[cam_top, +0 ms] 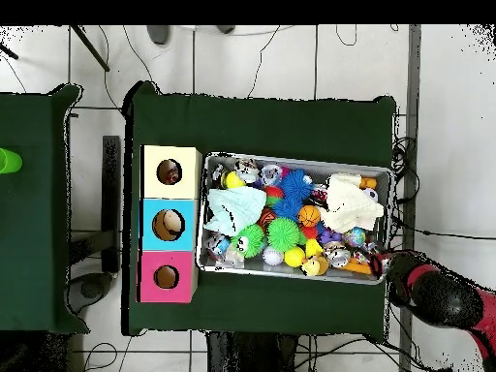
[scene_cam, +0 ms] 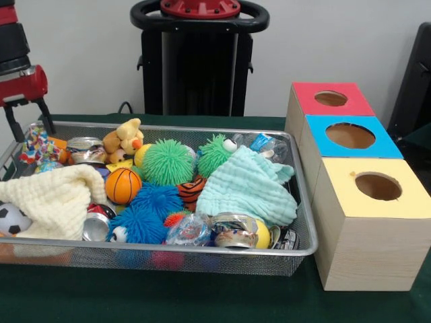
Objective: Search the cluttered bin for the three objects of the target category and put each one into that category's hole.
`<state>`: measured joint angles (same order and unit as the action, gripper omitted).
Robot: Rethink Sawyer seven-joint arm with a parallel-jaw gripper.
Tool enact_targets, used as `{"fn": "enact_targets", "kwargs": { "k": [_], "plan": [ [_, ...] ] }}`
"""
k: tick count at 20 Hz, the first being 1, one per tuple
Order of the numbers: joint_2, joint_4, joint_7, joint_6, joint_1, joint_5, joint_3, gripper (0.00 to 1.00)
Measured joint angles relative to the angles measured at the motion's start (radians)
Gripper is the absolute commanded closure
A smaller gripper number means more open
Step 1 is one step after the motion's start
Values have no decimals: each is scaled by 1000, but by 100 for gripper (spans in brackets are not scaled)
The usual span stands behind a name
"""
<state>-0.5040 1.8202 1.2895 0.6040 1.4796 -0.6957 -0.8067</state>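
The pincer (scene_cam: pixel 25 118) hangs at the far left corner of the cluttered bin (scene_cam: pixel 304 222), just above its rim; two dark prongs show, but I cannot tell whether they are spread or closed, and nothing appears to be held. Right below it lies a colourful crinkly wrapper (scene_cam: pixel 34 142), and nearer the camera a cream cloth (scene_cam: pixel 57 198) covers part of the heap. That, I would judge, is the main risk: the cloths hide what lies under them, so a grab could catch fabric instead of a ball. Further right of the pincer sit an orange basketball (scene_cam: pixel 123 185), a green spiky ball (scene_cam: pixel 168 162) and a mint cloth (scene_cam: pixel 248 188). Well away on the desk (scene_cam: pixel 168 299), past the bin, the yellow box's hole (scene_cam: pixel 378 186) stands open.
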Motion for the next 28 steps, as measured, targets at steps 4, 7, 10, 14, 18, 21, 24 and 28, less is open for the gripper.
{"fn": "enact_targets", "kwargs": {
  "k": [4,7,10,14,18,21,24,28],
  "plan": [
    [-11,0,0,0,0,-14,0,0],
    [-18,0,0,0,-1,-29,0,0],
    [-21,0,0,0,-2,-41,0,0],
    [-25,0,0,0,-5,-52,0,0],
    [-28,0,0,0,-9,-56,0,0],
    [-33,0,0,0,-15,-57,0,0],
    [-38,1,0,-1,-18,-58,0,0],
    [-58,15,0,-15,-21,-60,0,0]
  ]
}}
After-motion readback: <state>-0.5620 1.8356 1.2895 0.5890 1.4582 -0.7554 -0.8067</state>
